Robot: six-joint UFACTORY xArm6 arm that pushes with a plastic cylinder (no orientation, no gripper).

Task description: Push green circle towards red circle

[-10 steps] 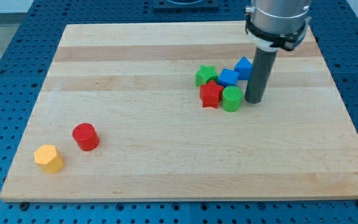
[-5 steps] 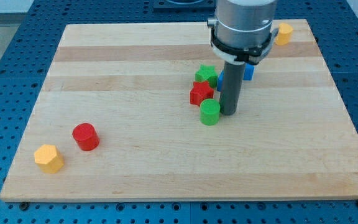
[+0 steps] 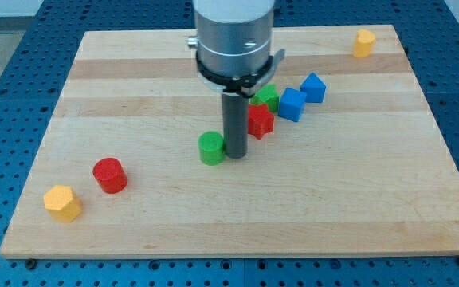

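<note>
While the red circle (image 3: 110,175) lies well apart, my tip (image 3: 235,154) touches the green circle (image 3: 211,148).

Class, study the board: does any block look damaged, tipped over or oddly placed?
Nothing stands out. My tip sits against the green circle on its right, with the red circle farther left. No block looks tipped or broken, and all lie on the wooden board.

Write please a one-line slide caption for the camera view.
My tip pushes the green circle across the wooden board toward the red circle.
</note>
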